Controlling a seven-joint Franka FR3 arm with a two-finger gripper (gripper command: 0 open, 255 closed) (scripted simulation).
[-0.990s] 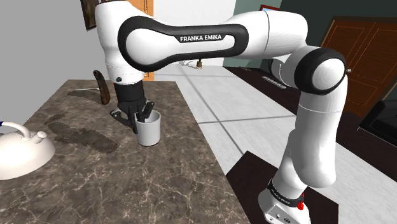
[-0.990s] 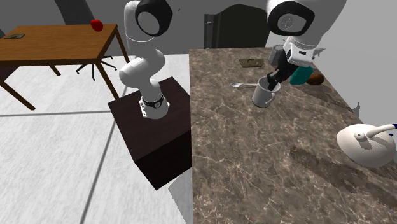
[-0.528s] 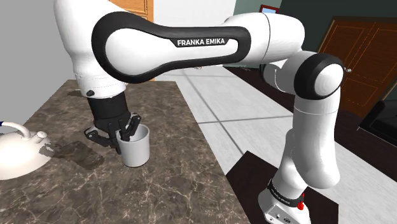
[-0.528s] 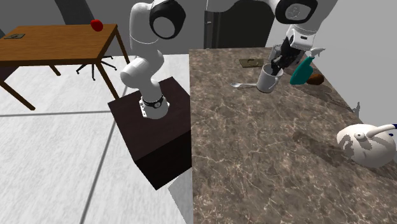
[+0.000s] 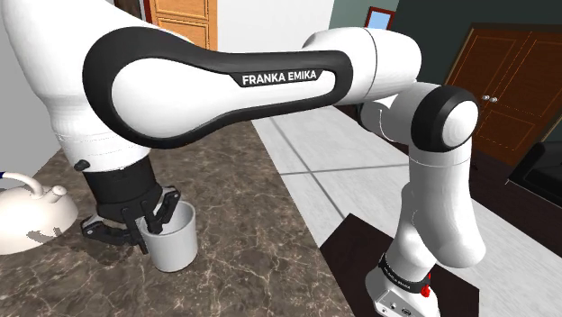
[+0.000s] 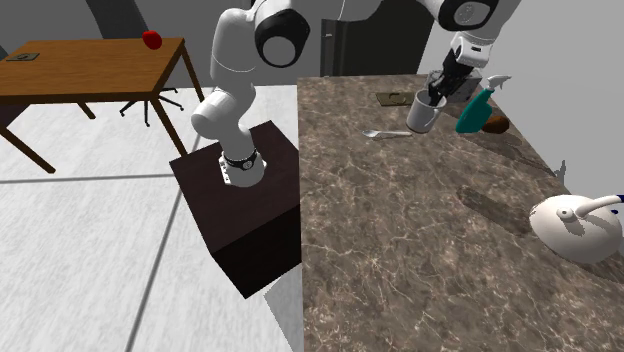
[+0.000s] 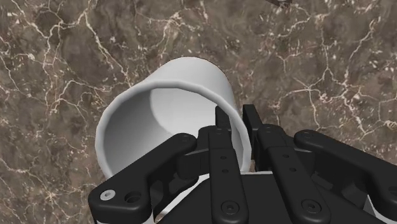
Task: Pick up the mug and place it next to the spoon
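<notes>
My black gripper [image 5: 144, 223] is shut on the rim wall of a plain white mug [image 5: 173, 241], one finger inside it and one outside. In the wrist view the fingers [image 7: 224, 124] clasp the mug [image 7: 184, 89] over the dark marbled countertop [image 7: 76, 51]. In the second exterior view the mug [image 6: 423, 113] hangs upright under the gripper [image 6: 438, 90], just to the right of a small grey spoon [image 6: 383, 132] that lies on the counter. Whether the mug's base touches the counter I cannot tell.
A teal spray bottle [image 6: 477, 108] and a brown object [image 6: 497, 124] stand close beside the mug. A white teapot [image 6: 574, 226] sits toward the counter's other end, seen too as the teapot [image 5: 27, 216]. A dark flat item [image 6: 393, 98] lies behind the spoon. A wooden table [image 6: 90, 65] stands apart.
The arm has carried the mug along the counter, toward the shoulder view's lower left and up and right in the second exterior view, to beside the spoon. The grip is unchanged.
</notes>
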